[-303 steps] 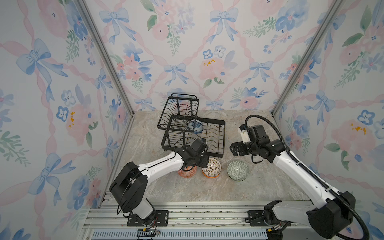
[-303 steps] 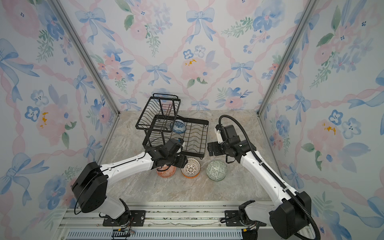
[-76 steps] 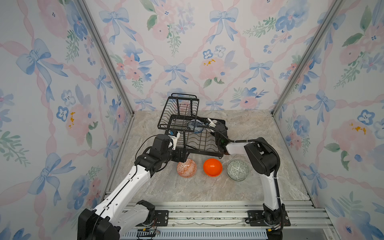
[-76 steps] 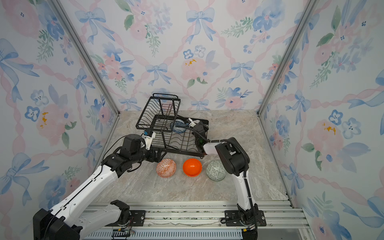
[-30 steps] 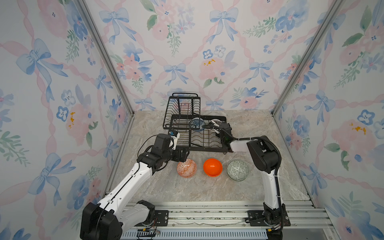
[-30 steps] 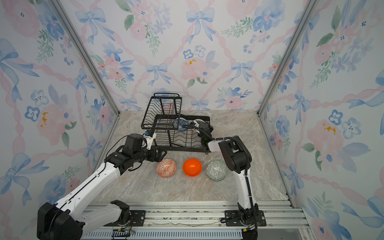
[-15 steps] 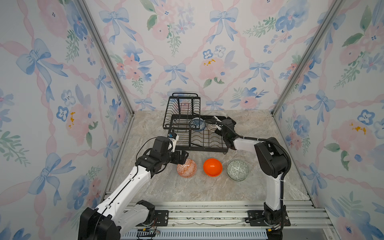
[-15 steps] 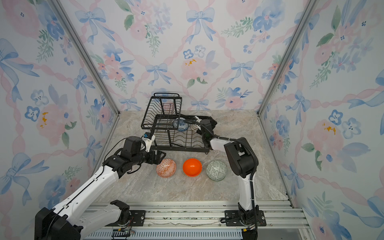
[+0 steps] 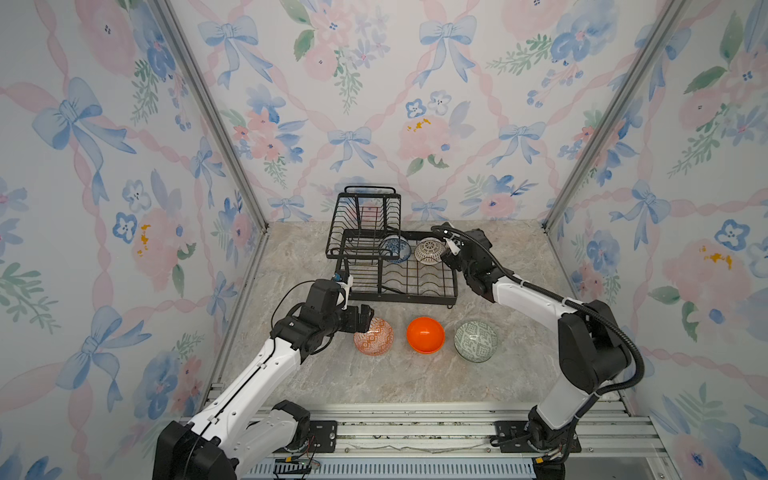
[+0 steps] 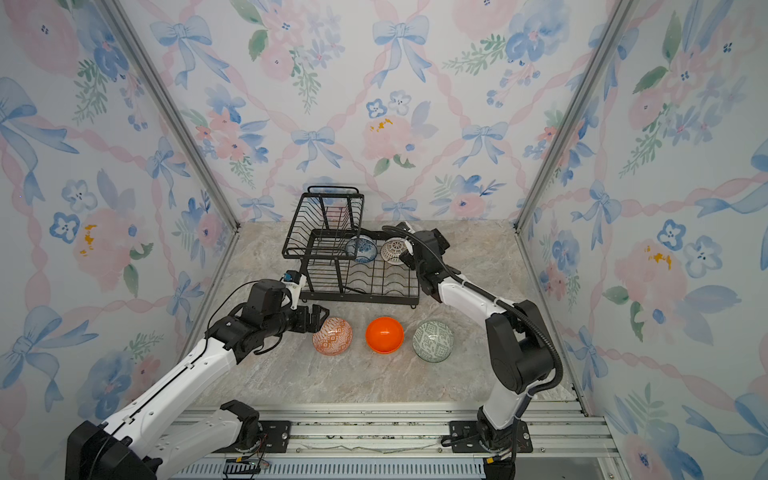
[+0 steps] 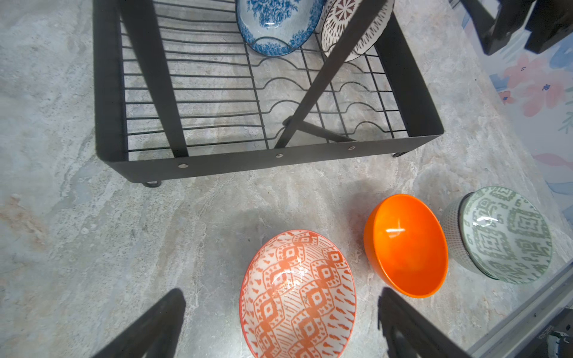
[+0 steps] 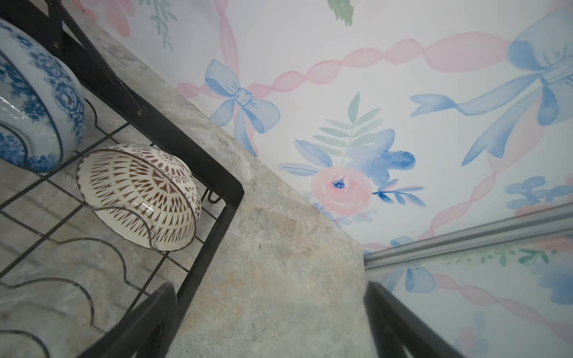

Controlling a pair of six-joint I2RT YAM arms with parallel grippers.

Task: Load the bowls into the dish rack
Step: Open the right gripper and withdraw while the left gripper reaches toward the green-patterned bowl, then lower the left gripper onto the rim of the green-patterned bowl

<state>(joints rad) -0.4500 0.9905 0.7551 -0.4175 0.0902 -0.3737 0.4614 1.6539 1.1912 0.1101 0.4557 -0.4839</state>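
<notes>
The black wire dish rack (image 9: pixel 399 297) (image 10: pixel 361 297) stands at the back middle. A blue-white floral bowl (image 9: pixel 395 248) (image 11: pixel 273 28) and a white-brown lattice bowl (image 9: pixel 429 251) (image 12: pixel 139 195) lean on edge in its lower tray. Three bowls sit in a row on the table in front: orange-white geometric (image 9: pixel 373 336) (image 11: pixel 297 294), plain orange (image 9: pixel 424 335) (image 11: pixel 406 245), grey-green patterned (image 9: pixel 476 340) (image 11: pixel 502 235). My left gripper (image 9: pixel 365 318) (image 11: pixel 280 310) is open, its fingers either side of the orange-white bowl's near rim. My right gripper (image 9: pixel 449 249) (image 12: pixel 269 294) is open and empty, just right of the lattice bowl at the rack's far right corner.
The rack's upper basket (image 9: pixel 363 220) rises at its back left. Papered walls close in the left, back and right. A metal rail (image 9: pixel 415 428) runs along the front edge. Bare marble table (image 9: pixel 415 382) lies in front of the bowl row.
My right gripper has opened and drawn back from the lattice bowl, which now rests in the rack. My left gripper has hardly moved, still beside the orange-white bowl.
</notes>
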